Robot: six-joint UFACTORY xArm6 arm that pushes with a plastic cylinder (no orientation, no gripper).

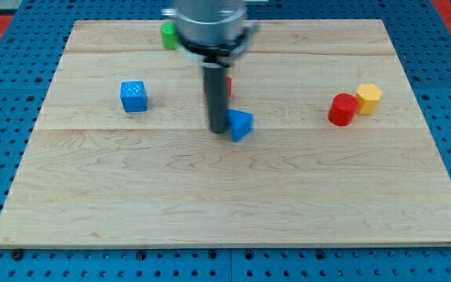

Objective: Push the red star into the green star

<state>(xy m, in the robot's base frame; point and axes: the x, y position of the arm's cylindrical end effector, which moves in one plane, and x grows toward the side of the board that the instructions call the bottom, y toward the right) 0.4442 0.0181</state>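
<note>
My dark rod comes down from the view's top centre, and my tip [218, 130] rests on the board. The red star [228, 84] is mostly hidden behind the rod; only a red sliver shows at the rod's right edge, above the tip. A green cylinder [167, 35] sits near the board's top edge, up and left of the tip, partly hidden by the arm's body. A blue wedge-shaped block [242, 124] lies right beside the tip, on its right, touching it or nearly so.
A blue cube [134, 95] sits at the left of the board. A red block [341, 110] and a yellow block [369, 98] stand together at the right. The wooden board [225, 204] lies on a blue pegboard surface.
</note>
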